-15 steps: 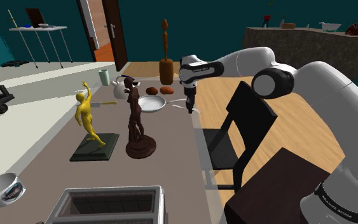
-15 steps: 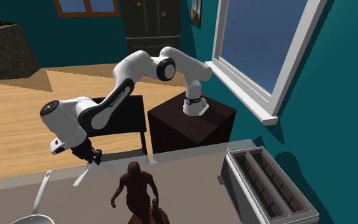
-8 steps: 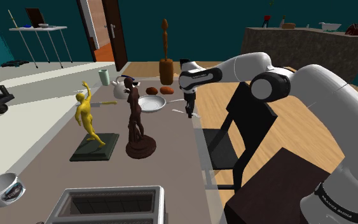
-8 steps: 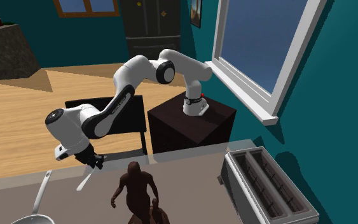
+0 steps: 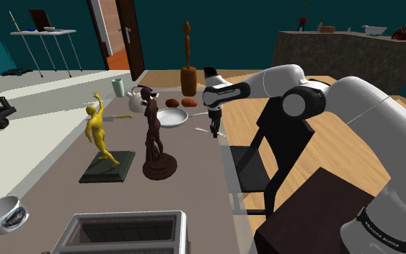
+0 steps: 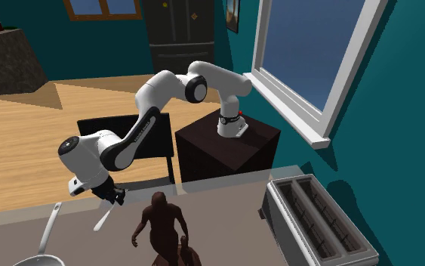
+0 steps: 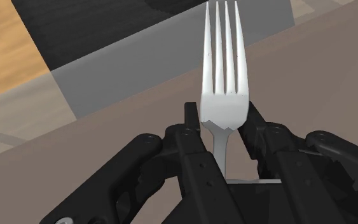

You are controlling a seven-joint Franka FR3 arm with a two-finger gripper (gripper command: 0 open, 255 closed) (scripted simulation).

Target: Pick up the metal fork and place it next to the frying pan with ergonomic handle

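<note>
Lower than a moment ago, the gripper [image 5: 213,130] has sunk toward the grey-brown tabletop [image 5: 57,191], carrying the fork [image 7: 224,63] along; in the second exterior view it has slid toward 5 o'clock. Its black fingers [image 7: 193,121] are clamped on the fork's neck just behind the tines, which stick out past the fingertips. Whether the tines touch the table cannot be told.

In the shoulder view, nearest at 6 o'clock sits a toaster [image 5: 122,232], with a white cup [image 5: 3,215] at its 9 o'clock. Farther along stand a yellow figurine [image 5: 102,137] on a dark slab and, at its 3 o'clock, a brown figurine [image 5: 153,137]. Beyond the brown figurine, at its 1 o'clock, hangs the gripper with the fork [image 5: 221,133], close to the table's edge. The pale frying pan [image 5: 171,117] lies at the gripper's 10 o'clock, its handle pointing toward 3 o'clock and ending just beside the gripper. Farther still, at the pan's 11 o'clock, is a white kettle [image 5: 136,97], and at its 1 o'clock a tall wooden piece [image 5: 187,72].
</note>
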